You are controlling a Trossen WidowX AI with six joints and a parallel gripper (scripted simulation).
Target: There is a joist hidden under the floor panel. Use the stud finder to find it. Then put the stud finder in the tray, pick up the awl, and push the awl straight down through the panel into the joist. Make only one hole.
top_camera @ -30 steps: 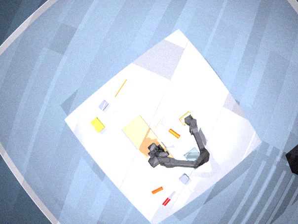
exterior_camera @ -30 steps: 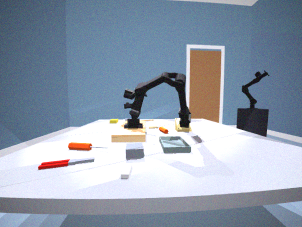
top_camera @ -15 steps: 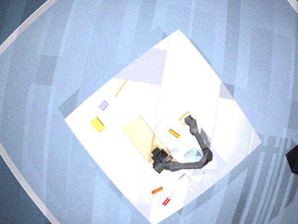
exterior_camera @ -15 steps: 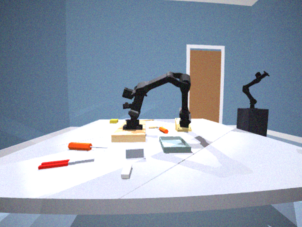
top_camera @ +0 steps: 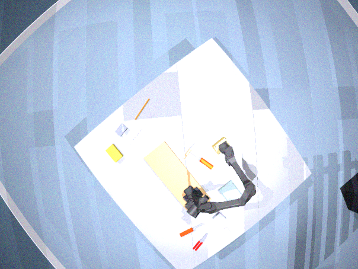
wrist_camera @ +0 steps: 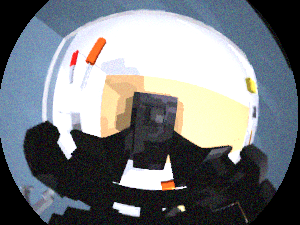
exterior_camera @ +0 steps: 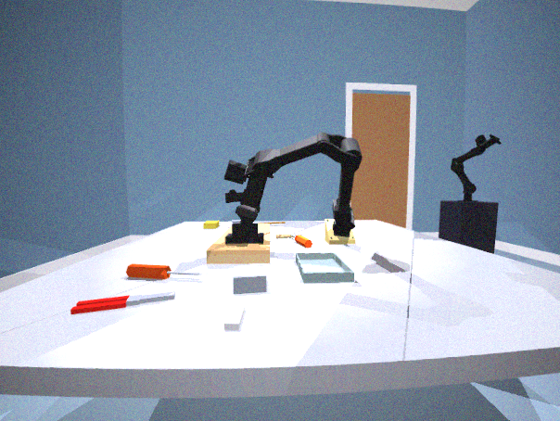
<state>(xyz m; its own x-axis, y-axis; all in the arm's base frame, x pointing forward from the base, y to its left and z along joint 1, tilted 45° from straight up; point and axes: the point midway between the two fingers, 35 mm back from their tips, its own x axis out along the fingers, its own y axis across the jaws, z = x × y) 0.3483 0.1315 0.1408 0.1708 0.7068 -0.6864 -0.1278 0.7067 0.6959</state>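
My gripper (top_camera: 196, 195) (exterior_camera: 245, 226) (wrist_camera: 152, 127) points down and is shut on the dark, boxy stud finder (exterior_camera: 245, 234) (wrist_camera: 155, 111). The stud finder is upright, on or just above the near end of the tan floor panel (top_camera: 169, 163) (exterior_camera: 238, 257) (wrist_camera: 210, 109); contact is not clear. The pale blue-green tray (top_camera: 227, 188) (exterior_camera: 324, 265) is beside the panel and holds nothing. An orange-handled tool with a thin shaft (top_camera: 206, 163) (exterior_camera: 303, 241) lies between panel and arm base. A red-orange-handled tool (top_camera: 187, 231) (exterior_camera: 148, 272) (wrist_camera: 96, 50) lies beyond the panel's near end. I cannot tell which is the awl.
Red-handled pliers (top_camera: 198, 245) (exterior_camera: 102, 303) (wrist_camera: 74, 58), a grey block (exterior_camera: 249, 285) and a small white block (exterior_camera: 235, 321) lie near the front. A yellow block (top_camera: 114, 153) (exterior_camera: 211, 224) (wrist_camera: 251, 85) and an orange stick (top_camera: 142, 109) lie past the panel's far end.
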